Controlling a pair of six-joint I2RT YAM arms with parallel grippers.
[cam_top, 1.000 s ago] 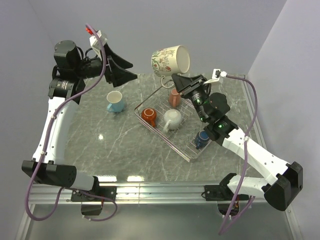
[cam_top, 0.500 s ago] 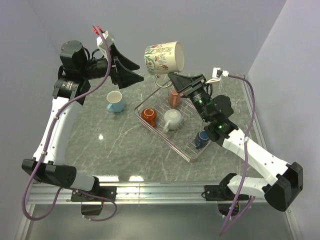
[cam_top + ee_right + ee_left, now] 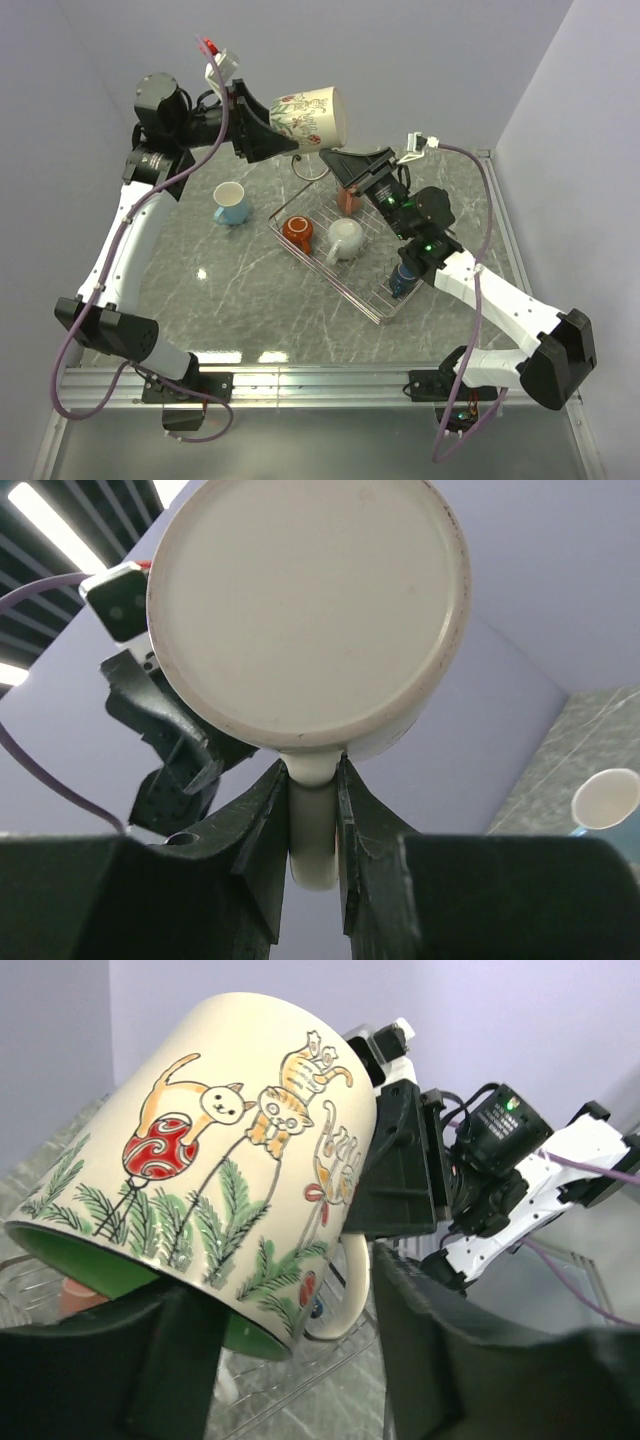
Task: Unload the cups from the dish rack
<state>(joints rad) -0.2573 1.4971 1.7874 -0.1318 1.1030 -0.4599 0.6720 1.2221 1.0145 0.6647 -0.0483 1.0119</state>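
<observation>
Holding the large cream mug (image 3: 312, 115) aloft by its handle, my right gripper (image 3: 313, 810) has its fingers closed tight on that thin loop. The mug lies on its side in the air above the far edge of the desk (image 3: 250, 290), over the far end of the dish rack (image 3: 340, 282). My left gripper (image 3: 295, 1360) is at the mug's mouth end with its fingers parted about the rim. I cannot tell whether either finger touches the glaze, and I see no firm grip there. The risk, as I judge it, is in the handover. If the right fingers let go before the left ones have a real hold, the heavy mug drops onto the orange-red mug (image 3: 298, 232), the white mug (image 3: 345, 240) or the pinkish-orange mug (image 3: 349, 196) in the rack below. A pinch on glossy glaze near the rim could also slip or let the mug swing. If both arms pull while clamped, the handle takes the strain. The dark blue mug (image 3: 404, 277) sits at the rack's near end, close under the right arm. The light blue mug (image 3: 231, 203) stands on the desk toward the far left corner. The desk is grey-green marbled stone, polished enough to mirror the lights, and the walls around it are plain pale lilac.
</observation>
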